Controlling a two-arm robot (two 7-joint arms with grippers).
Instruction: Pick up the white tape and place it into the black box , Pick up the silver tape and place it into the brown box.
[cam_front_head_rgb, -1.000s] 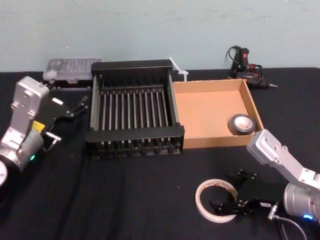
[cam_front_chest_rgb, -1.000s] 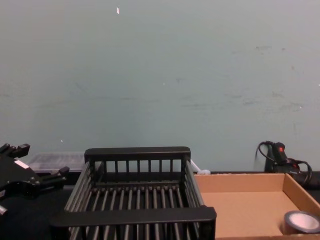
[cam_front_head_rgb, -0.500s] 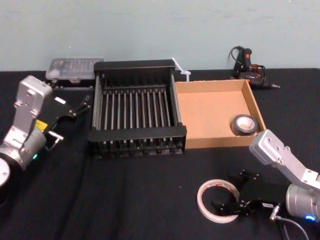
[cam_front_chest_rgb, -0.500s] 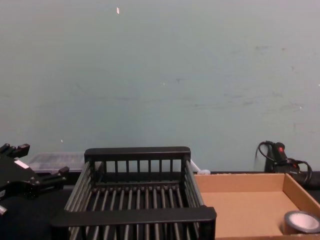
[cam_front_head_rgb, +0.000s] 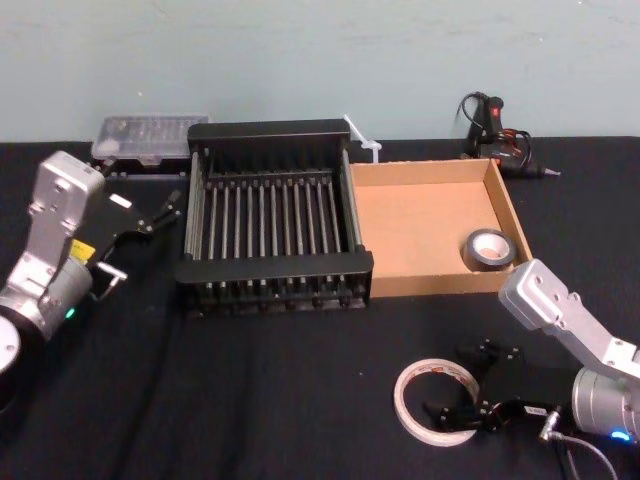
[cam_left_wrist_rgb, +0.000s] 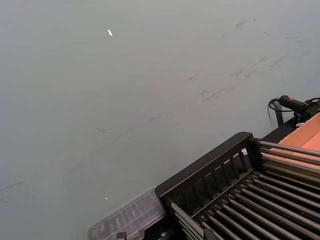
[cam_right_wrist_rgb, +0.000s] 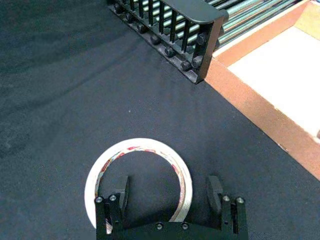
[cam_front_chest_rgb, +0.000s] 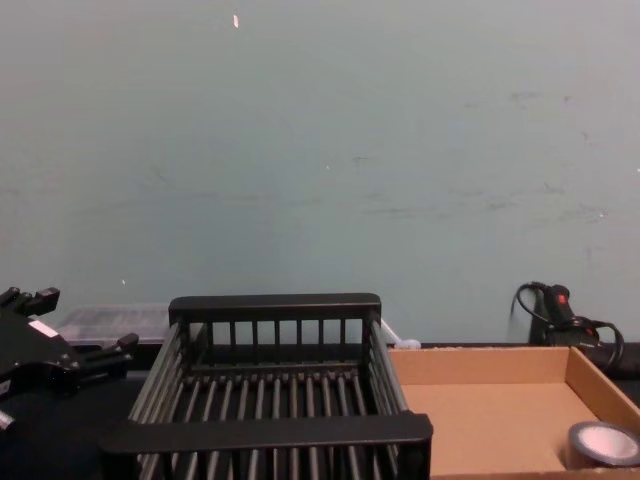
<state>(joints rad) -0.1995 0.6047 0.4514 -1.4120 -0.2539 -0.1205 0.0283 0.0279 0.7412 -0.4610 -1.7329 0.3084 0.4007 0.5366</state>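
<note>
The white tape (cam_front_head_rgb: 405, 389) (cam_right_wrist_rgb: 134, 145) lies flat on the black cloth near the table's front right. My right gripper (cam_front_head_rgb: 452, 386) (cam_right_wrist_rgb: 168, 191) is open and low over it. One finger stands inside the hollow, the other outside the ring's near wall. The silver tape (cam_front_head_rgb: 487, 249) (cam_front_chest_rgb: 603, 445) rests in the right front corner of the brown box (cam_front_head_rgb: 420, 225) (cam_front_chest_rgb: 490, 415) (cam_right_wrist_rgb: 250, 95). Beside that box's left wall stands the black box (cam_front_head_rgb: 275, 268) (cam_front_chest_rgb: 270, 432) (cam_left_wrist_rgb: 205, 167) (cam_right_wrist_rgb: 200, 10), with nothing in it. My left gripper (cam_front_head_rgb: 150, 215) (cam_front_chest_rgb: 70, 360) hangs left of the black box.
A clear plastic case (cam_front_head_rgb: 150, 135) (cam_front_chest_rgb: 110, 322) (cam_left_wrist_rgb: 130, 220) lies behind the black box at the back left. A black tool with a cord (cam_front_head_rgb: 495, 135) (cam_front_chest_rgb: 560, 310) (cam_left_wrist_rgb: 295, 104) lies behind the brown box. A wall closes off the back of the table.
The head view has shifted a little. Both tapes, both boxes and both grippers stand where they were.
</note>
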